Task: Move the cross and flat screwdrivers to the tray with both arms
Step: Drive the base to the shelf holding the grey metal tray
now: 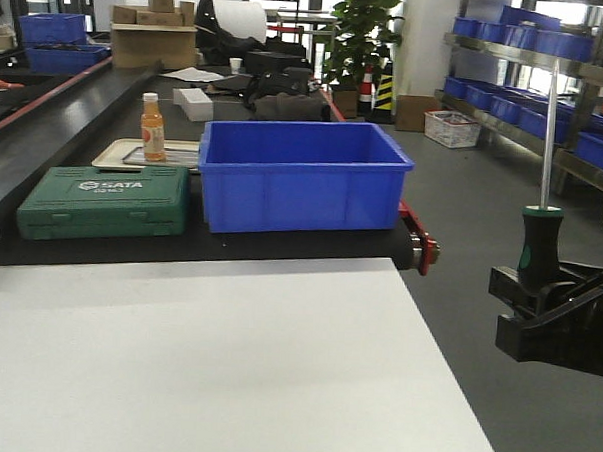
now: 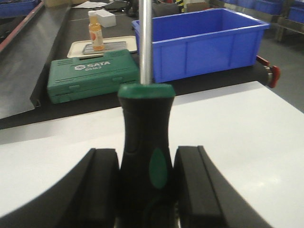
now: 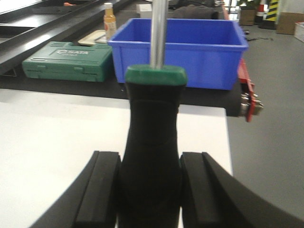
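Each gripper holds one screwdriver upright by its black, green-patched handle. In the left wrist view my left gripper point(image 2: 146, 164) is shut on a screwdriver point(image 2: 145, 118), whose steel shaft rises out of the top of the frame. In the right wrist view my right gripper point(image 3: 149, 164) is shut on the other screwdriver point(image 3: 154, 109). The front view shows the right gripper point(image 1: 544, 292) beyond the white table's right edge, its screwdriver point(image 1: 539, 246) pointing straight up. The left gripper is outside the front view. The grey tray is out of view.
Beyond the white table point(image 1: 205, 362) a black conveyor carries a green SATA case point(image 1: 104, 201), a deep blue bin point(image 1: 299, 174) and a beige tray point(image 1: 114, 156) with an orange bottle point(image 1: 153, 127). Shelves of blue bins point(image 1: 548, 87) line the right wall.
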